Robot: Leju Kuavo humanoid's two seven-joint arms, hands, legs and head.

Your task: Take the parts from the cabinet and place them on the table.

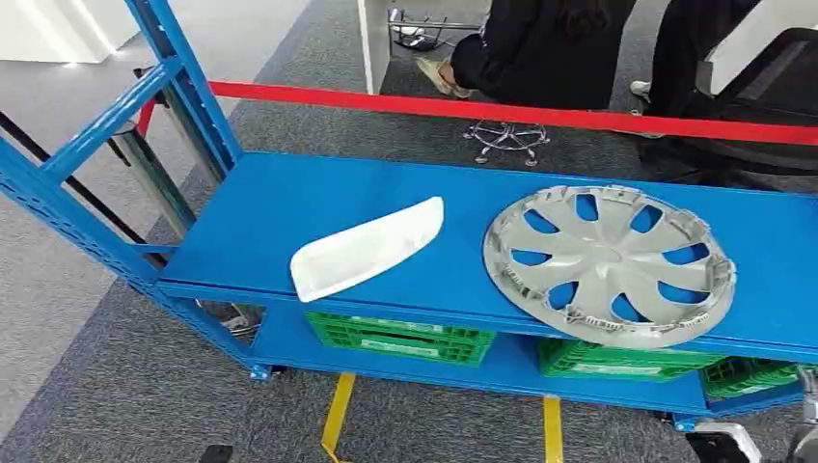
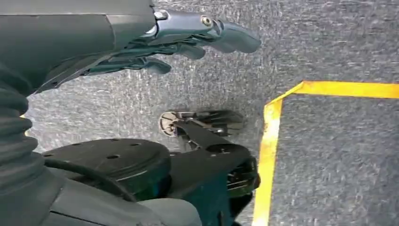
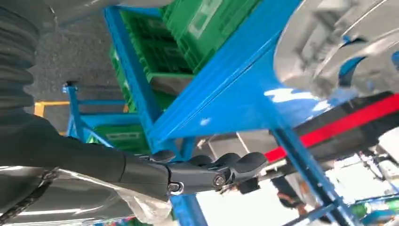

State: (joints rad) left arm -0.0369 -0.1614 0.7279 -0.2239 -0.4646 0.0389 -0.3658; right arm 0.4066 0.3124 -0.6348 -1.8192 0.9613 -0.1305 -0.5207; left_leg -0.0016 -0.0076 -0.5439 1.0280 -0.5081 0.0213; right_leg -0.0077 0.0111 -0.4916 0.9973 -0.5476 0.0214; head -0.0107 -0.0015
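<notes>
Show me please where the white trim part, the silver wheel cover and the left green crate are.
white trim part [image 1: 368, 249], head view, middle of its upper face.
silver wheel cover [image 1: 606, 258], head view, the hub at its centre.
left green crate [image 1: 400, 338], head view, its front wall under the top shelf.

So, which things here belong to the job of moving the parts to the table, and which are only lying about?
For the job:
- silver wheel cover on the blue shelf
- white curved part beside it
- left hand, empty
- right hand, empty

Just lying about:
- green crates on the lower shelf
- red barrier tape
- yellow floor tape
</notes>
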